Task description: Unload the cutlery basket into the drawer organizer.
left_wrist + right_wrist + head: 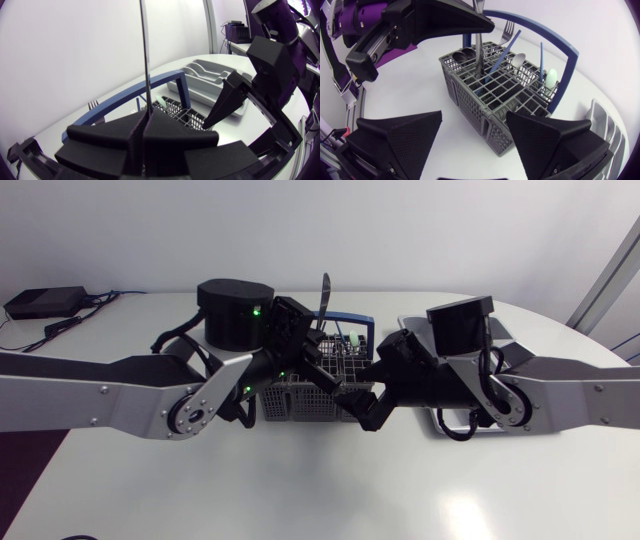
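Note:
The grey wire cutlery basket (300,406) with a blue handle (559,46) stands mid-table. My left gripper (304,340) is above it, shut on a slim metal utensil (145,60), probably a knife, which stands upright. Its lower end is still down in a basket cell (479,67). Still in the basket are a blue-handled fork (503,46), spoons (519,59) and a mint-green piece (551,78). My right gripper (475,142) is open just in front of the basket, with nothing between its fingers (402,135). The grey drawer organizer (210,75) lies to the basket's right.
My right arm (560,385) lies over most of the organizer (415,322). In the head view a black cylinder (233,310) shows behind the left gripper. The two grippers are close together over the basket.

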